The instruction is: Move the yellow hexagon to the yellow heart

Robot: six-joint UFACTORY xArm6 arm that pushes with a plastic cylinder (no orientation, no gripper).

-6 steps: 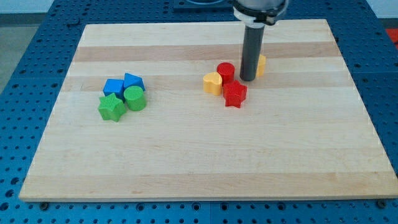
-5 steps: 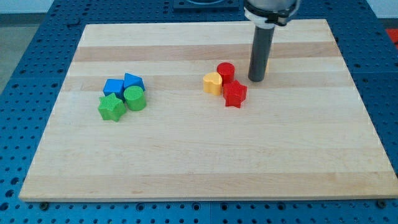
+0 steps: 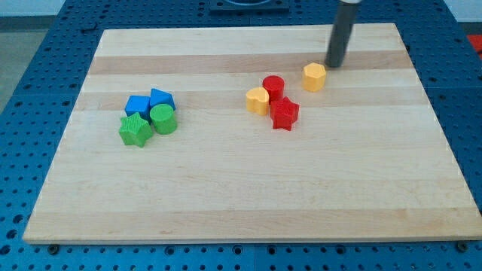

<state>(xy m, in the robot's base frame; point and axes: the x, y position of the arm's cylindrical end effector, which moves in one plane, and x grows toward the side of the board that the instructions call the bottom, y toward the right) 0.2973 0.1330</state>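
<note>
The yellow hexagon [image 3: 315, 77] lies on the wooden board right of centre, near the view's top. The yellow heart [image 3: 257, 100] lies to its lower left. A red cylinder [image 3: 273, 87] and a red star [image 3: 284, 114] sit between and below them, both close against the heart's right side. My tip [image 3: 334, 64] stands just up and to the right of the hexagon, a small gap apart from it. The rod runs up out of the view's top.
A cluster at the view's left holds two blue blocks [image 3: 137, 105] [image 3: 161, 98], a green cylinder [image 3: 163, 119] and a green star [image 3: 135, 130]. The board [image 3: 241, 203] rests on a blue perforated table.
My tip has moved from just left of the hexagon, where the rod hid it, up and to the right past it. The hexagon now shows fully. The blocks have not moved.
</note>
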